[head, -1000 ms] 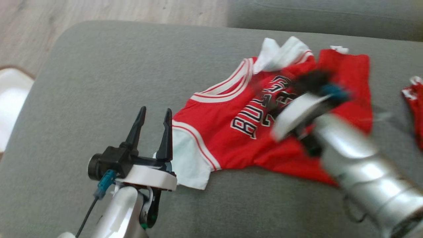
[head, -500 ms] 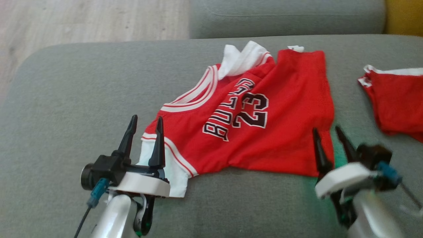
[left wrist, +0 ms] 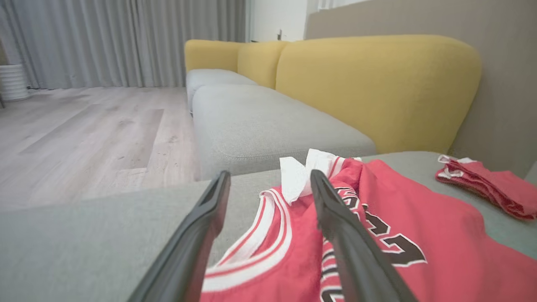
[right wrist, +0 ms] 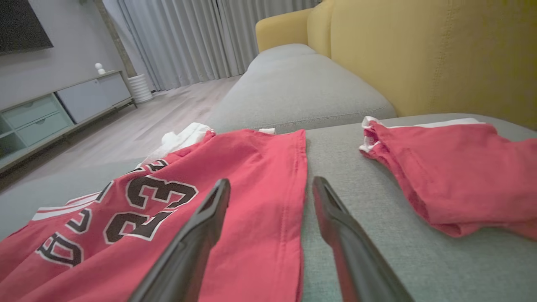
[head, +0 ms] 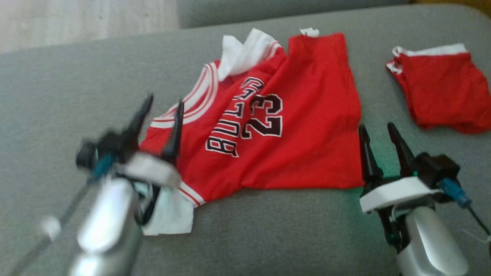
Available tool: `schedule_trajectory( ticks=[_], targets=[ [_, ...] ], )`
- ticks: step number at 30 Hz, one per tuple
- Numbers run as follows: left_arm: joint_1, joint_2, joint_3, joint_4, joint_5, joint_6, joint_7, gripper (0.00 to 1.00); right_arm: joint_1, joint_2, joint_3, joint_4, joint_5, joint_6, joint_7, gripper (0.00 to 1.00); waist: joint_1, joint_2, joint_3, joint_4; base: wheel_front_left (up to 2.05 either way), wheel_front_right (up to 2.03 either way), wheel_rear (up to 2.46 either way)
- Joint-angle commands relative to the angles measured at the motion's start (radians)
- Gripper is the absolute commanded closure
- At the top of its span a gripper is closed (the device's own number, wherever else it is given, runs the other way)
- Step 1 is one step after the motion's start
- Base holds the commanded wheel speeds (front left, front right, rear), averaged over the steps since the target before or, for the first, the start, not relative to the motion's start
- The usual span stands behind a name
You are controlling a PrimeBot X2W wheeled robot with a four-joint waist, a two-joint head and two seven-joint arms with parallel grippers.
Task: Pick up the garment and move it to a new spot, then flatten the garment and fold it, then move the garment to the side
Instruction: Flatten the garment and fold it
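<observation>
The garment (head: 303, 115) is a red basketball jersey with white sleeves and black "23" lettering, spread on the grey sofa cushion (head: 69, 88), partly rumpled at the collar. It shows too in the left wrist view as the jersey (left wrist: 419, 235) and in the right wrist view as the jersey (right wrist: 235, 176). My left gripper (head: 163, 113) hovers open over the jersey's near-left shoulder, blurred. My right gripper (head: 378, 132) stands open at the jersey's near-right hem edge, nothing between its fingers.
A second red piece with a white band, the shorts (head: 441, 88), lies to the right on the same cushion, also seen as the shorts (right wrist: 457, 167). Yellow backrest (left wrist: 377, 88) rises behind. Another grey seat (left wrist: 260, 121) and wooden floor (left wrist: 84, 130) lie beyond the cushion's far edge.
The head camera has swung, shifting the whole picture left. My right arm pulled back off the jersey to its near-right corner. My left gripper moved forward over the shoulder.
</observation>
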Motion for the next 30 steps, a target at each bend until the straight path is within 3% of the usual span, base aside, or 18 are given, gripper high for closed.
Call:
schedule_trajectory(
  ticks=[1, 4, 9, 14, 23, 30],
  targets=[
    [-0.136, 0.046, 0.008, -0.013, 0.002, -0.015, 0.051, 0.0, -0.053, 0.007, 0.019, -0.053, -0.012, -0.001, 0.006, 0.0, 0.0, 0.0, 0.058, -0.047, 0.0, 0.0, 0.0],
    [-0.283, 0.096, -0.051, 0.044, -0.058, -0.028, 0.185, 0.0, -0.075, 0.007, 0.026, -0.084, -0.01, -0.001, 0.014, 0.0, 0.0, 0.0, 0.104, -0.08, 0.0, 0.0, 0.0],
    [-0.495, 0.232, -0.257, 0.092, -0.269, -0.029, 0.416, 0.0, -0.118, 0.008, 0.054, -0.117, 0.013, -0.001, 0.013, 0.0, 0.0, 0.0, 0.176, -0.142, 0.0, 0.0, 0.0],
    [-0.625, 0.356, -0.429, 0.109, -0.444, -0.029, 0.553, 0.0, -0.148, 0.008, 0.086, -0.132, 0.042, -0.001, 0.003, 0.0, 0.0, 0.0, 0.228, -0.193, 0.0, 0.0, 0.0],
    [-0.748, 0.483, -0.641, 0.138, -0.578, -0.029, 0.613, 0.0, -0.178, 0.008, 0.126, -0.135, 0.071, -0.001, -0.015, 0.0, 0.0, 0.0, 0.291, -0.254, 0.0, 0.0, 0.0],
    [-0.803, 0.509, -0.724, 0.23, -0.61, -0.029, 0.614, 0.0, -0.196, 0.008, 0.146, -0.134, 0.08, -0.001, -0.023, 0.0, 0.0, 0.0, 0.311, -0.279, 0.0, 0.0, 0.0]
  ],
)
